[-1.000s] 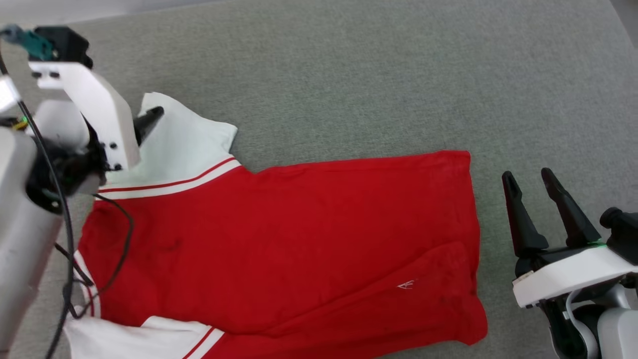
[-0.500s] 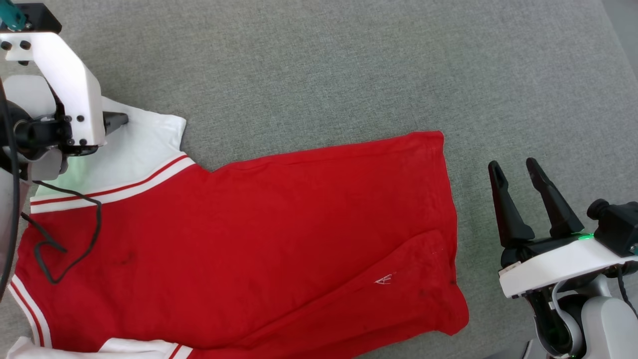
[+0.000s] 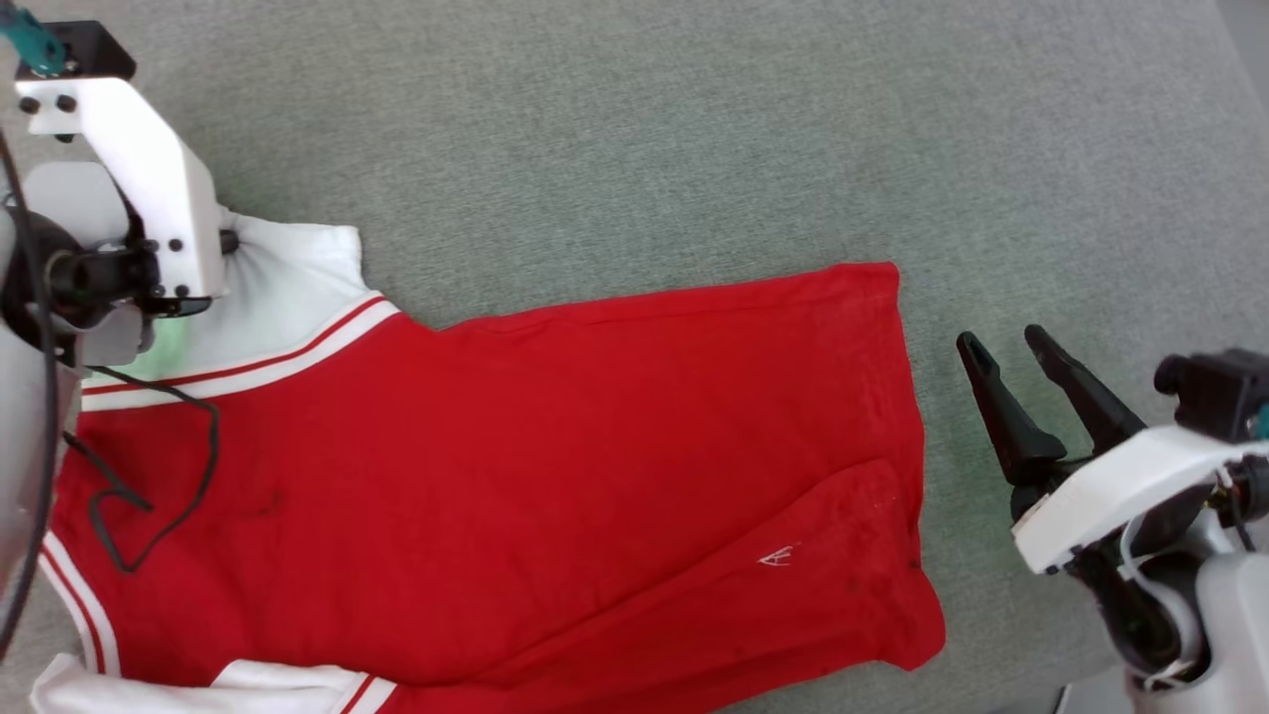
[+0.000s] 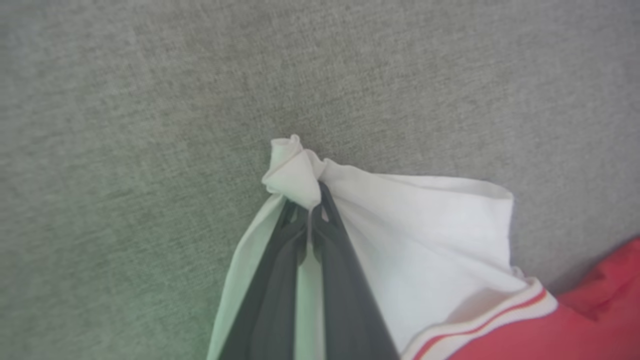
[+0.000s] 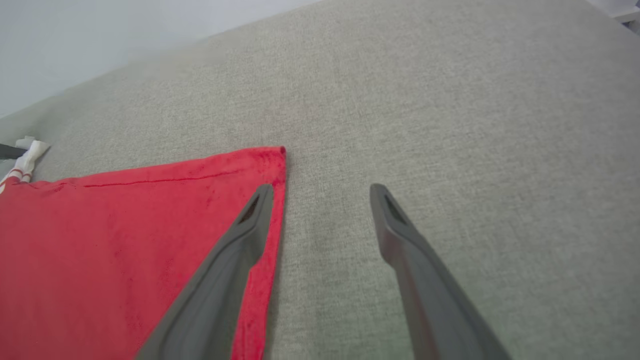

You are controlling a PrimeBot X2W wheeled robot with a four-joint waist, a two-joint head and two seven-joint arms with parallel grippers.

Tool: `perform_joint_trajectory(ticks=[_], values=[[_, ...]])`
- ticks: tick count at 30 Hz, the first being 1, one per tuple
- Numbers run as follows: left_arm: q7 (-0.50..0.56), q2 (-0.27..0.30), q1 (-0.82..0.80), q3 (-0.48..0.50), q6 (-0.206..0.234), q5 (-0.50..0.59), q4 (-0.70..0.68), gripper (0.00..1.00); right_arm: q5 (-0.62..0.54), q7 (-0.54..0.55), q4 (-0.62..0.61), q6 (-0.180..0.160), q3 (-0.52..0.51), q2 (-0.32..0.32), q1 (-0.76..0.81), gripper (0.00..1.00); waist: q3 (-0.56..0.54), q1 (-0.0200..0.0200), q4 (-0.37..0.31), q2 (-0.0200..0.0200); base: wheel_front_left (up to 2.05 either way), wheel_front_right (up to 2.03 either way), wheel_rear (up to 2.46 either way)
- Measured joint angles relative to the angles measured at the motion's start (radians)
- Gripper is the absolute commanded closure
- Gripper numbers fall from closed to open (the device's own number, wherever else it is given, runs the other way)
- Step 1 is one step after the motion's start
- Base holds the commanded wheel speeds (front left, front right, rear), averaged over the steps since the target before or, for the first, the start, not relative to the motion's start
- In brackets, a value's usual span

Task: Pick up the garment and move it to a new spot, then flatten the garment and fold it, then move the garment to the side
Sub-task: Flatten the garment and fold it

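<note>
Garment: red short-sleeved jersey shirt with white sleeves and red-and-white striped trim along the sleeve seams. It lies spread on the grey woven fabric surface and runs from the left edge of the head view to right of centre. The shoulders are toward the left and the hem toward the right.
- The red body is mostly flat. A long diagonal crease rises from the bottom centre toward the hem, and the lower right corner lies as an overlapping flap.
- Small white logo on that flap, near the hem.
- A few faint dark marks show on the red cloth.
- The lower white sleeve is partly cut off at the bottom left of the frame.

Left gripper: the fingers are pressed together, pinching the bunched tip of the upper white sleeve. In the left wrist view a small knot of white cloth pokes out past the fingertips. In the head view, upper left, the sleeve is drawn to a point beneath the white wrist bracket.

Right gripper: the fingers are spread with nothing between them, just right of the hem. In the right wrist view the finger on the left of that view overlaps the hem edge and the other is over bare surface. It hovers above the table, not touching the hem.

Black cable: it loops in front of the red shoulder area at the left of the head view.
</note>
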Motion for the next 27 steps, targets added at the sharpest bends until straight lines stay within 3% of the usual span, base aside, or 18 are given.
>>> perform_joint_trajectory(ticks=[6,13,26,27], values=[[-0.082,-0.04,-0.01,-0.023,-0.037,0.03,-0.01,1.0,0.103,0.278,0.036,0.0,0.029,-0.1,-0.072,0.0,-0.017,0.0002,0.049,0.0,0.0,0.0,0.0],[-0.148,-0.086,-0.035,-0.044,-0.071,0.054,-0.049,1.0,0.133,0.466,0.044,0.0,0.059,-0.169,-0.182,0.0,-0.024,0.0003,0.117,0.0,0.0,0.0,0.0],[-0.216,-0.123,-0.055,-0.055,-0.097,0.065,-0.084,1.0,0.165,0.585,0.211,-0.001,0.199,-0.257,-0.349,0.0,0.026,0.0003,0.209,0.0,0.0,0.0,0.0],[-0.222,-0.123,-0.056,-0.055,-0.098,0.065,-0.083,1.0,0.168,0.591,0.216,-0.002,0.21,-0.266,-0.355,0.24,0.029,0.0002,0.212,0.0,0.0,0.0,0.0]])
